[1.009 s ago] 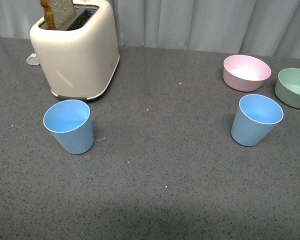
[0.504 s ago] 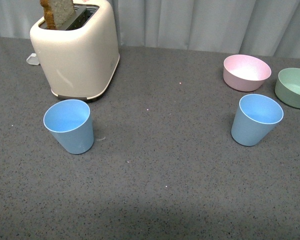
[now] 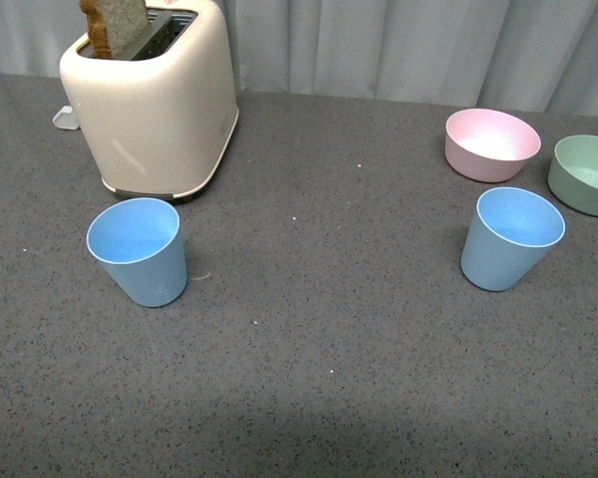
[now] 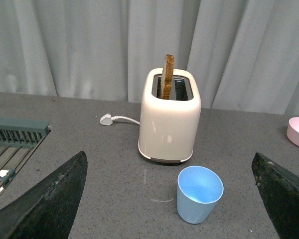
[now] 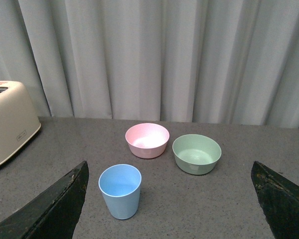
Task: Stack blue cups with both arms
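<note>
Two light blue cups stand upright and apart on the grey table. The left cup [image 3: 140, 250] is in front of the toaster; it also shows in the left wrist view [image 4: 199, 193]. The right cup [image 3: 510, 237] stands in front of the bowls; it also shows in the right wrist view [image 5: 120, 190]. Neither arm shows in the front view. My left gripper [image 4: 172, 214] is open and empty, its black fingers [image 4: 50, 204] wide apart, with the left cup ahead of them. My right gripper [image 5: 169, 214] is open and empty, its fingers [image 5: 52, 209] wide apart, with the right cup ahead.
A cream toaster [image 3: 154, 95] with a slice of bread [image 3: 115, 25] stands at the back left, its plug [image 4: 106, 119] lying beside it. A pink bowl [image 3: 491, 143] and a green bowl [image 3: 586, 174] sit at the back right. A grey rack [image 4: 12, 144] lies on the table's left side.
</note>
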Robot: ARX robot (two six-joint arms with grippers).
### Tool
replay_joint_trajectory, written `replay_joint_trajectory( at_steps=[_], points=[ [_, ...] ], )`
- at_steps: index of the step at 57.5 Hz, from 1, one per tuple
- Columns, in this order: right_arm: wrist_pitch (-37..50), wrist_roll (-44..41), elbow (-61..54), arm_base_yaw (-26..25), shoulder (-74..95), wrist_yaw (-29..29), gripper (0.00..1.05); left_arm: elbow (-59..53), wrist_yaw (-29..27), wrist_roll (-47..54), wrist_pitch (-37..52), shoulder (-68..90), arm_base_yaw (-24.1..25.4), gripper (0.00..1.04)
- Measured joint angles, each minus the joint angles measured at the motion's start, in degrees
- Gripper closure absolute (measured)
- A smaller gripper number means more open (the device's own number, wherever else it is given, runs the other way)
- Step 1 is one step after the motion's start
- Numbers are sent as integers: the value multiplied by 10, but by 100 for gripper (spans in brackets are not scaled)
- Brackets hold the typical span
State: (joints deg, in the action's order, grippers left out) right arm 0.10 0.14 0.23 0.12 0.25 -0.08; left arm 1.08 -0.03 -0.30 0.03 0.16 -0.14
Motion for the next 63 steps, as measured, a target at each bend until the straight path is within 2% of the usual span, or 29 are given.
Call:
replay_joint_trajectory(
  at_steps=[5, 7, 8, 11, 13, 14, 18, 24, 30, 43, 63],
  points=[
    [0, 0, 0, 0, 0, 0, 10, 0, 0, 0, 0, 0, 0, 7],
    [0, 0, 0, 0, 0, 0, 10, 6, -40, -14, -20, 10, -12, 7],
    [0, 0, 0, 0, 0, 0, 10, 16, -81, -24, -46, 24, -23, 7],
    [0, 0, 0, 0, 0, 0, 10, 36, -158, -48, -85, 82, -42, 7],
    [0, 0, 0, 0, 0, 1, 10, 42, -195, -65, -82, 125, -39, 7],
    [0, 0, 0, 0, 0, 0, 10, 44, -196, -74, -75, 147, -34, 7],
    [0, 0, 0, 0, 0, 0, 10, 70, -170, -98, -13, 249, -10, 7],
    [0, 0, 0, 0, 0, 0, 10, 108, -121, -105, 70, 359, 1, 7],
    [0, 0, 0, 0, 0, 0, 10, 184, -76, -118, 128, 532, 14, 7],
    [0, 0, 0, 0, 0, 0, 10, 334, 18, -150, 50, 785, 7, 7],
    [0, 0, 0, 0, 0, 0, 10, 450, 30, -172, -5, 961, -31, 7]
  ],
)
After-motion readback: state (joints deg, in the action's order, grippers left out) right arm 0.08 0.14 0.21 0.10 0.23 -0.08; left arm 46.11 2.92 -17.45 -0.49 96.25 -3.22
